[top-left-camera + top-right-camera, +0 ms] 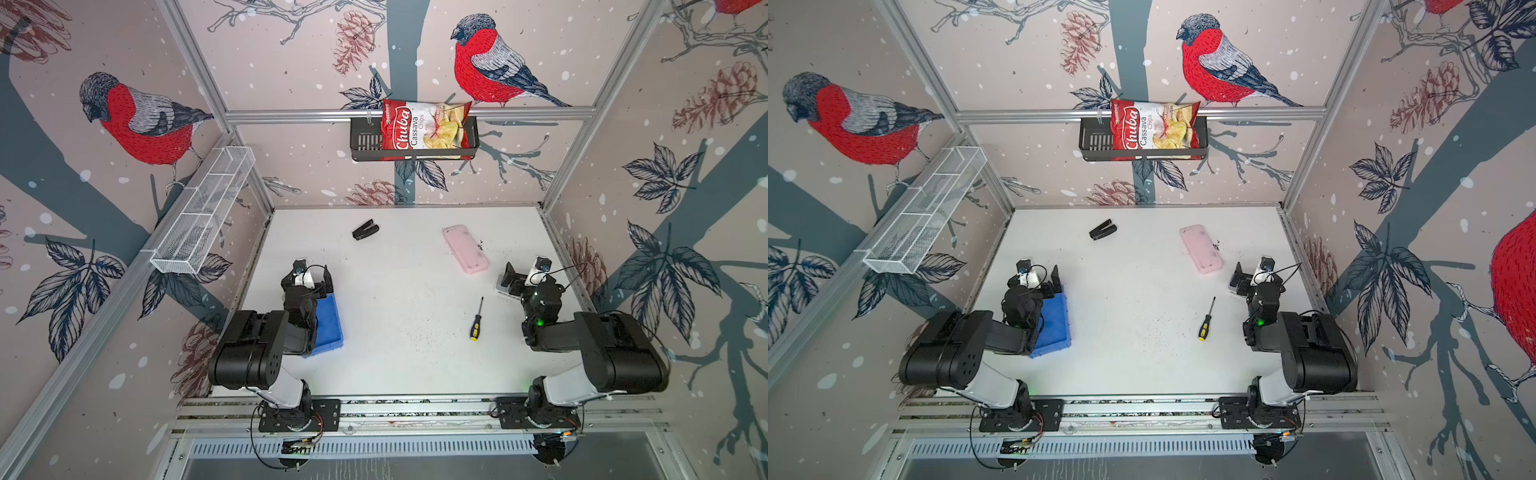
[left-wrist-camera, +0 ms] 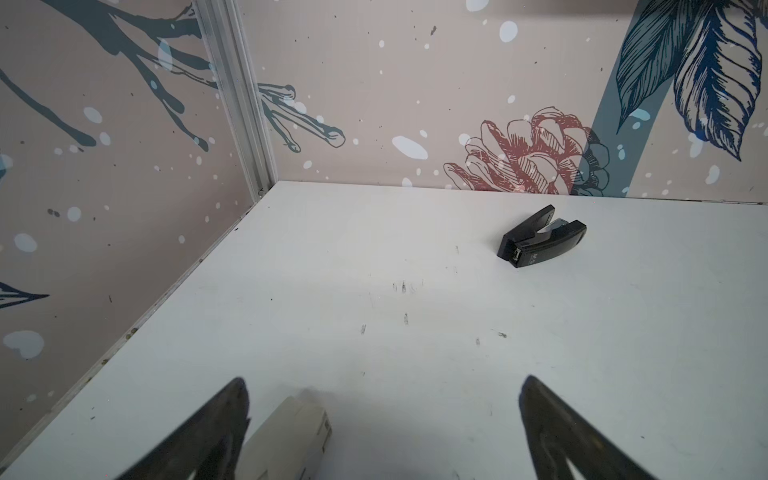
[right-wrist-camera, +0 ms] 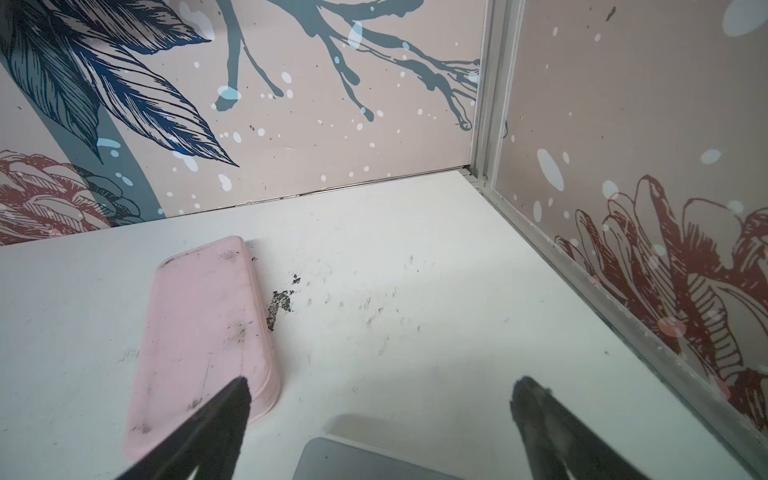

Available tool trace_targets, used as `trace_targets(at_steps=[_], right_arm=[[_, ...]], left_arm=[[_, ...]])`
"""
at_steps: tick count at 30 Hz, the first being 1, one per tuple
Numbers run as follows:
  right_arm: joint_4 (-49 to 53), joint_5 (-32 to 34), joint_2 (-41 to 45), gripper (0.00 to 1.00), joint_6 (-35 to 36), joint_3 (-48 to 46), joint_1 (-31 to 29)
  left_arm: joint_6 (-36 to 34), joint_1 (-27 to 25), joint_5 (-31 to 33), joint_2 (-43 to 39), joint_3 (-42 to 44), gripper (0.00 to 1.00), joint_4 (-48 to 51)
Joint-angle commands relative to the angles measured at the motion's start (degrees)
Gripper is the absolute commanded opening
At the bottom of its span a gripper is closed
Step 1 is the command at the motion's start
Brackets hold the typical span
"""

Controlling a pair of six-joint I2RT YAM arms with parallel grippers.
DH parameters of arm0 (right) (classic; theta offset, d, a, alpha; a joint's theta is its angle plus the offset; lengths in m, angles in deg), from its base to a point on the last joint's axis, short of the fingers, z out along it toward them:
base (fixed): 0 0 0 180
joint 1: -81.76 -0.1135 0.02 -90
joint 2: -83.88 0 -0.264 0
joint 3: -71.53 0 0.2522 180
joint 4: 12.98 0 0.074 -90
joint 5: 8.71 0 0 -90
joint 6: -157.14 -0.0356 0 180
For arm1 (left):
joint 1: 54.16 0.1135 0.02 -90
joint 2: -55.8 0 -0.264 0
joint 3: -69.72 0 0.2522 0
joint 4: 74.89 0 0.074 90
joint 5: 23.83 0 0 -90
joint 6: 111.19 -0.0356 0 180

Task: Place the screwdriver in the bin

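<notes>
Left gripper (image 2: pixel 383 384): jaws spread wide, gripping nothing. Right gripper (image 3: pixel 380 384): jaws likewise released, gripping nothing. The screwdriver (image 1: pixel 476 320) lies flat on the white table (image 1: pixel 395 291), behind and inboard of the right jaws, clear of them. The blue bin (image 1: pixel 330 328) sits just behind the left jaws, partly under that arm.

Bright, even light; shadows on the table (image 1: pixel 399 365) are soft. Wide-angle bending at the edges. In both wrist views the near pincer tips are blurred.
</notes>
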Motion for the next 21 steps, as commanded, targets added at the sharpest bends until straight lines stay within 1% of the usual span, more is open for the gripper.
trace_targets(at_steps=[1,21], right_arm=[[-0.4,-0.1,0.2,0.99,-0.4,0.1,-0.1],[-0.2,-0.9,0.2,0.99,-0.7,0.4,0.4]], left_arm=[[-0.7,0.0,-0.2,0.0,0.0,1.0,-2.0],[-0.7,0.0,-0.3,-0.1,-0.1,1.0,-2.1]])
